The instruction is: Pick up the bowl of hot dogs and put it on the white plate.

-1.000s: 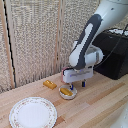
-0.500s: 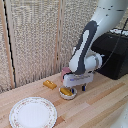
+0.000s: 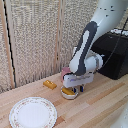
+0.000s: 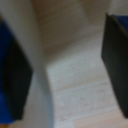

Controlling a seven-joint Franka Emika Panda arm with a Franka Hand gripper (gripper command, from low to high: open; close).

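Hovering claw (image 3: 76,89) meets hot dog bowl (image 3: 69,93).

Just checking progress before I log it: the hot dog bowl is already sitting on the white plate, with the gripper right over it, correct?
Not quite. In the exterior view the hot dog bowl sits on the wooden table, apart from the white plate. The gripper is indeed right over it.

The counter (image 3: 100,100) is pale wood with fine grain. The plate (image 3: 33,113) is white with a faint pinkish floral rim. The small bowl (image 3: 68,94) is white, its food (image 3: 68,91) yellow-orange. A loose block (image 3: 49,84) is orange-yellow. The pincer (image 3: 77,89) is white.
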